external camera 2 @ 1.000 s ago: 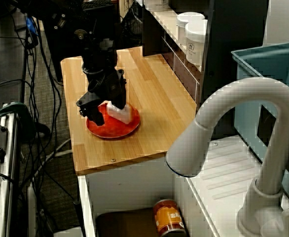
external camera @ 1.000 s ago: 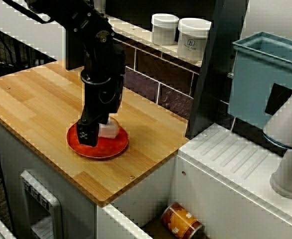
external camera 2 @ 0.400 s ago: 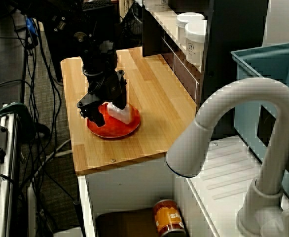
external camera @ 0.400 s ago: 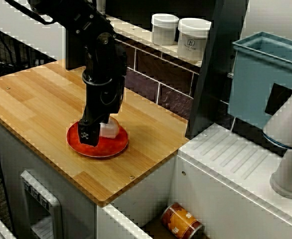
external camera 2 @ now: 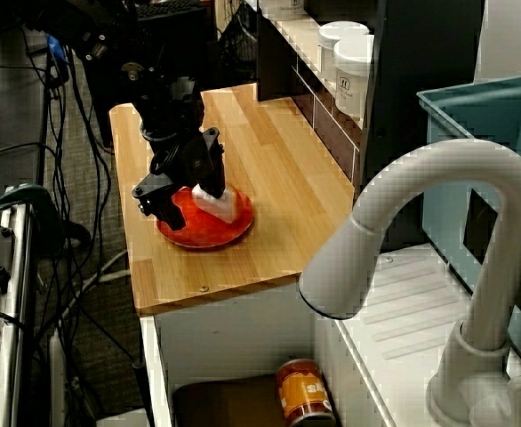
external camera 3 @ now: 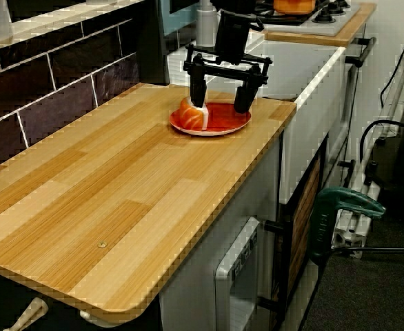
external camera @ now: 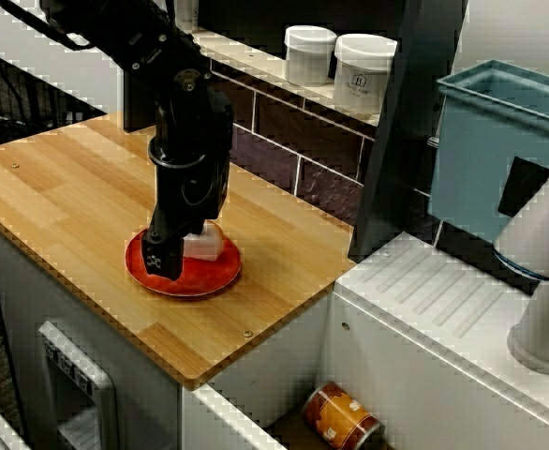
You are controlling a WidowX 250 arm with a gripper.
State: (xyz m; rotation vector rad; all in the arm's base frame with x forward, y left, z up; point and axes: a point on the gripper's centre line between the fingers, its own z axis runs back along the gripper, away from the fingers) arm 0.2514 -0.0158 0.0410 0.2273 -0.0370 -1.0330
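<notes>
One wooden counter (external camera 3: 119,193) bears the red plate (external camera 3: 224,125); above it my gripper (external camera 3: 220,96) hangs, jaws wide apart, and in the view along the counter the white-and-orange piece (external camera 3: 192,115) sits on the plate at nine o'clock from the gripper's centre, just by one finger

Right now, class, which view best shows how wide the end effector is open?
The view along the counter: the end effector faces it, fingers apart over the red plate. The faucet view shows it obliquely; the tiled-wall view, side-on, gap hidden.
</notes>
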